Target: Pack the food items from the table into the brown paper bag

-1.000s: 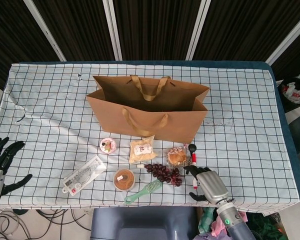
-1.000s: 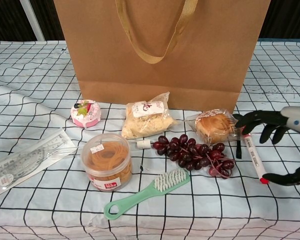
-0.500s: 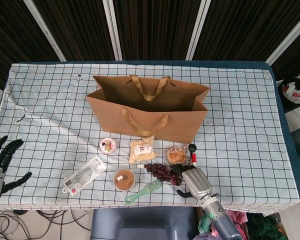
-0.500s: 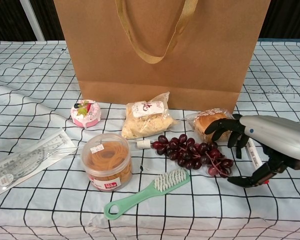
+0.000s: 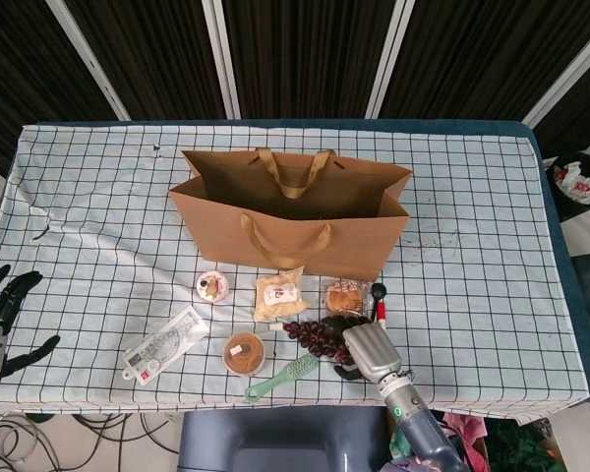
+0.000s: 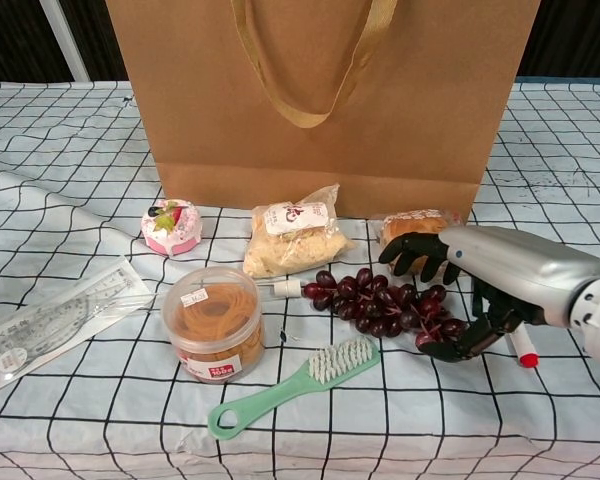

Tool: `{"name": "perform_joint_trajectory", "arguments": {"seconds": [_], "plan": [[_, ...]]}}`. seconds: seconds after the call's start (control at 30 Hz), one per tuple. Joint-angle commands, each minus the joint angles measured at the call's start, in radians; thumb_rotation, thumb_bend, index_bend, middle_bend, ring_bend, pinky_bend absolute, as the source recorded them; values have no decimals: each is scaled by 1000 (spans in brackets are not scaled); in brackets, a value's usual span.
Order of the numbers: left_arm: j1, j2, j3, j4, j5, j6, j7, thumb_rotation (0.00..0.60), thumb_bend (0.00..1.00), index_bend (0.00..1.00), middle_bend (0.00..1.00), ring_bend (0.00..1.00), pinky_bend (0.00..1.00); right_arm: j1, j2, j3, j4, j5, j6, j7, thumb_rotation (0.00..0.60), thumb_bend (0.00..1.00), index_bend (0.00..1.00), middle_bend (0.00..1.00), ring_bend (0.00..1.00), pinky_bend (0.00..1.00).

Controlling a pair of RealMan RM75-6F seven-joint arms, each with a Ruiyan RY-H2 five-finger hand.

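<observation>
Brown paper bag (image 5: 290,228): stands upright and open-topped near the middle of the table (image 5: 492,246), handles up; in the chest view its front wall fills the background behind the row of items.
Grapes (image 6: 385,305): dark red bunch lying on the checked cloth in front of the bag, between the wrapped bun and the green brush; the right end of the bunch lies under the right hand.
Right hand (image 6: 480,285): over the right end of the grapes, fingers curved down over the top of the bunch, thumb low at the near side by the end berries; whether it grips the bunch cannot be told, and the grapes lie on the cloth.
Left hand (image 5: 2,315): at the left table edge in the head view, well apart from all items, fingers spread, holding nothing.
Wrapped bun (image 6: 412,228): just behind the right hand's fingertips, close to the bag base.
Snack packet (image 6: 292,235): clear packet with a white label, left of the bun, in front of the bag.
Pink cake (image 6: 171,226): small, left of the snack packet.
Round tub (image 6: 214,322): clear tub with brown contents, near edge, left of the grapes.
Green brush (image 6: 292,385): lies diagonally beside the tub.
Red marker (image 6: 521,345): partly hidden behind the right hand.
Ruler pack (image 6: 55,318): flat, at far left.
</observation>
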Motion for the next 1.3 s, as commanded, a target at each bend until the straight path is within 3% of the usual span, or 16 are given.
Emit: {"name": "perform_joint_trajectory", "arguments": {"seconds": [0.03,0.6,0.93,1.3], "plan": [[0,1,0,-2,0,-2,2,600,97,157,174,11,47,24,-19,21,5,39,-10,-14,600,184,198,208,252,262],[1,6,2,-6,0,-11,-2,600,97,159,174,14,47,44,-26,-19,6,120,66,-145,600,189,267,278,349,306],[1,8,5,-5,7,-12,-4,600,97,161,174,15,47,51,-32,-23,19,131,80,-128,600,385,402,442,520,460],[0,10,5,-5,4,-18,-7,600,97,166,174,16,48,46,-59,-17,49,78,93,-34,600,482,576,572,582,527]]}}
